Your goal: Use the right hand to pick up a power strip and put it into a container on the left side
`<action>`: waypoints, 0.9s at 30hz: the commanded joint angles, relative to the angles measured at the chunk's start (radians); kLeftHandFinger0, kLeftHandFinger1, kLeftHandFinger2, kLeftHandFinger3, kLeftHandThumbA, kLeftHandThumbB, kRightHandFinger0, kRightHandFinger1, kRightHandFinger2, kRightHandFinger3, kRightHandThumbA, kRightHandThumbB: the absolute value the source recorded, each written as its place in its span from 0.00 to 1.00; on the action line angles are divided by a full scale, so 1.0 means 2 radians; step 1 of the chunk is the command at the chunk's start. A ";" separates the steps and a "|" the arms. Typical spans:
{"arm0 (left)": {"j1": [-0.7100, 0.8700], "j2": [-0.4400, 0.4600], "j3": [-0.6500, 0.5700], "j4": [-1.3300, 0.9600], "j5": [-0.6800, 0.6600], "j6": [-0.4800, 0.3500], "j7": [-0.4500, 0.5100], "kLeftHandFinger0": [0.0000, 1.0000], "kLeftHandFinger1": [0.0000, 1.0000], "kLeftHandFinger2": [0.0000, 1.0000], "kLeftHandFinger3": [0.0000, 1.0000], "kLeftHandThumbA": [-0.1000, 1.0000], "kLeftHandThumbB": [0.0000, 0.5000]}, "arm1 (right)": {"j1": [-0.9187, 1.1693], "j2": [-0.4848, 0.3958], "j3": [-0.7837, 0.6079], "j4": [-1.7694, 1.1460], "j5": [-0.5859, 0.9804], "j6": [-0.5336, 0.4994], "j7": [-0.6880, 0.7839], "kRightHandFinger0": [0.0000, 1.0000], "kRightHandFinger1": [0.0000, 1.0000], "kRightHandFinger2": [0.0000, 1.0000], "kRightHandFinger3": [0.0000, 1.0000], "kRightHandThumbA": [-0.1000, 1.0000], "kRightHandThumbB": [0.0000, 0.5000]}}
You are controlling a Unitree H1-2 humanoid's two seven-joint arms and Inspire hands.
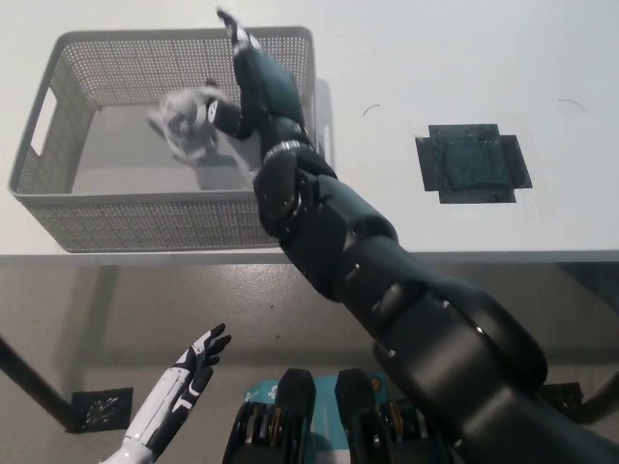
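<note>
The black right hand reaches over the one grey perforated plastic basket, fingers spread, beside a blurred white power strip inside it. One open white left hand rests low.

A pale grey basket with fine perforated mesh walls sits on a plain white table. A blurred white-and-grey power strip shows at the glossy black right hand. A dark square patch — black, crossed by faint lines — marks the tabletop. The left hand is white with black fingers — over mottled grey flooring.
</note>
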 commanded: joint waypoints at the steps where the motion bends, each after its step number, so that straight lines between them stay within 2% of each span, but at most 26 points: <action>1: -0.024 0.012 -0.006 -0.018 0.003 -0.011 -0.015 1.00 1.00 0.97 1.00 1.00 0.36 | -0.084 -0.032 0.078 -0.017 -0.066 0.123 0.291 1.00 1.00 1.00 1.00 0.57 0.90; 3: -0.026 0.011 -0.005 -0.016 -0.003 -0.006 -0.018 1.00 1.00 0.97 1.00 1.00 0.39 | -0.102 -0.035 0.079 -0.018 -0.061 0.134 0.319 1.00 1.00 1.00 1.00 0.55 0.94; 5: -0.030 0.012 -0.005 -0.014 -0.004 -0.008 -0.020 1.00 1.00 0.97 1.00 1.00 0.39 | -0.117 -0.040 0.077 -0.020 -0.054 0.130 0.342 1.00 1.00 1.00 1.00 0.53 0.93; 7: -0.035 0.013 -0.007 -0.014 -0.002 -0.005 -0.021 1.00 1.00 0.96 1.00 1.00 0.40 | -0.134 -0.047 0.085 -0.021 -0.059 0.125 0.363 1.00 1.00 1.00 1.00 0.60 1.00; 10: -0.043 0.015 -0.006 -0.015 -0.006 0.006 -0.026 1.00 1.00 0.97 1.00 1.00 0.45 | -0.170 -0.057 0.098 -0.023 -0.065 0.120 0.407 1.00 1.00 1.00 1.00 0.64 1.00; 11: -0.046 0.015 -0.006 -0.015 -0.008 0.007 -0.027 1.00 1.00 0.97 1.00 1.00 0.47 | -0.193 -0.063 0.109 -0.023 -0.072 0.118 0.447 1.00 1.00 1.00 1.00 0.65 1.00; 13: -0.051 0.015 -0.006 -0.012 -0.007 0.003 -0.027 1.00 1.00 0.96 1.00 1.00 0.48 | -0.226 -0.073 0.118 -0.023 -0.077 0.121 0.508 1.00 1.00 1.00 1.00 0.55 0.92; 14: -0.054 0.016 -0.006 -0.012 -0.004 0.003 -0.028 1.00 1.00 0.96 1.00 1.00 0.47 | -0.240 -0.078 0.119 -0.024 -0.076 0.120 0.529 1.00 1.00 1.00 1.00 0.47 0.95; 16: -0.061 0.016 -0.007 -0.011 -0.001 0.003 -0.028 1.00 1.00 0.95 1.00 1.00 0.47 | -0.261 -0.087 0.122 -0.025 -0.077 0.116 0.556 1.00 1.00 1.00 1.00 0.46 0.99; 18: -0.069 0.017 -0.008 -0.011 -0.002 0.008 -0.030 1.00 1.00 0.93 1.00 1.00 0.46 | -0.290 -0.100 0.123 -0.026 -0.073 0.113 0.612 1.00 1.00 1.00 1.00 0.46 0.96; 21: -0.078 0.015 -0.010 -0.005 0.005 0.002 -0.028 1.00 0.98 0.92 1.00 1.00 0.41 | -0.312 -0.116 0.124 -0.028 -0.067 0.112 0.684 1.00 1.00 1.00 1.00 0.57 1.00; 24: -0.078 0.015 -0.012 -0.006 0.009 0.004 -0.028 1.00 0.98 0.92 1.00 1.00 0.42 | -0.318 -0.124 0.135 -0.024 -0.074 0.116 0.761 1.00 1.00 1.00 1.00 0.64 1.00; 26: -0.076 0.016 -0.013 -0.012 0.011 0.009 -0.028 1.00 0.98 0.92 1.00 1.00 0.43 | -0.316 -0.132 0.134 -0.025 -0.070 0.123 0.783 1.00 1.00 1.00 1.00 0.67 1.00; 27: -0.077 0.016 -0.013 -0.011 0.012 0.008 -0.028 1.00 0.98 0.91 1.00 1.00 0.43 | -0.317 -0.138 0.122 -0.026 -0.057 0.142 0.792 1.00 1.00 1.00 1.00 0.74 1.00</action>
